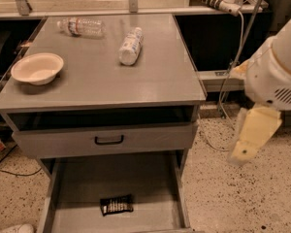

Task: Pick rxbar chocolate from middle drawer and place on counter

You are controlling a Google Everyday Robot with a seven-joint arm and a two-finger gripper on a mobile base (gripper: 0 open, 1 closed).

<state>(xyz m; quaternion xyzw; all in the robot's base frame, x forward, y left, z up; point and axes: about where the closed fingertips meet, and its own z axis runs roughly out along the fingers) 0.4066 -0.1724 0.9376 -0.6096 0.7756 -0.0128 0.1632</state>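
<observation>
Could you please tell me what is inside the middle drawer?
Only the rxbar chocolate, near the front. The rear of the middle drawer is hidden under the upper drawer. The gripper hangs outside, to the right.

Room lies open above the middle drawer (87, 183) (only the drawer front (150, 139) with the black handle overhangs its back); the gripper (246, 143) hangs off to its right.

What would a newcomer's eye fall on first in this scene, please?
Probably the big white arm at the right, with its gripper hanging beside the counter. Next comes the black rxbar, lying alone in the open drawer at the bottom. Then the bowl, clear bottle and white bottle on the counter.
</observation>
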